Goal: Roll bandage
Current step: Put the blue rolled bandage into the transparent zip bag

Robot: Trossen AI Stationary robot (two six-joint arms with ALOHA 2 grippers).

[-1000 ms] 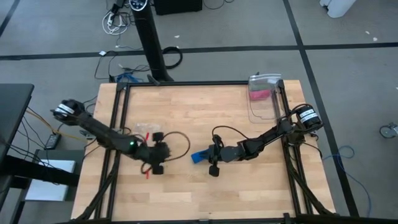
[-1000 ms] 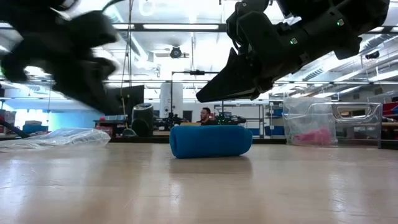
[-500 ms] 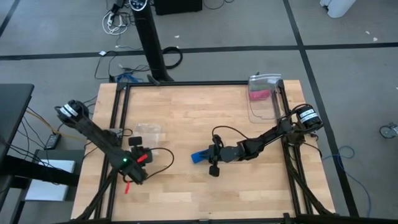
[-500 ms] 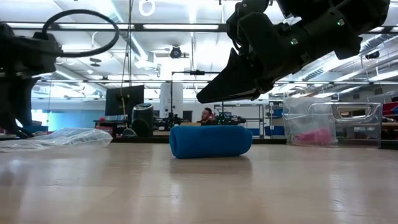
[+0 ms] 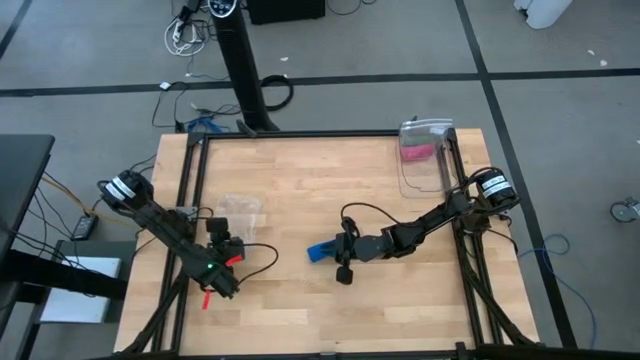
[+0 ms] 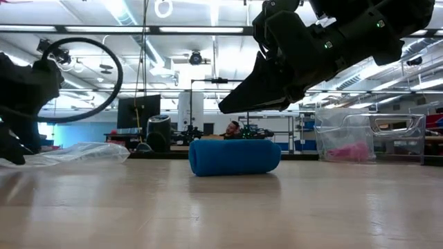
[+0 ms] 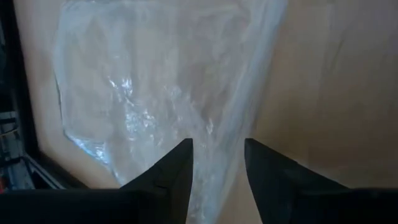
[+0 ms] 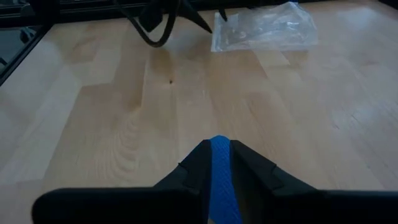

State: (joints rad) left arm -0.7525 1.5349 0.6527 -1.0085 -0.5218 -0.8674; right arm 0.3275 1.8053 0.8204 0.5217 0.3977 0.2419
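Soft, light blue bandage (image 6: 235,157) lies rolled near the clear bag (image 5: 240,207); right gripper (image 5: 337,254) hovers empty above the roll, left gripper (image 7: 216,163) parted, empty; best held across the roll's middle
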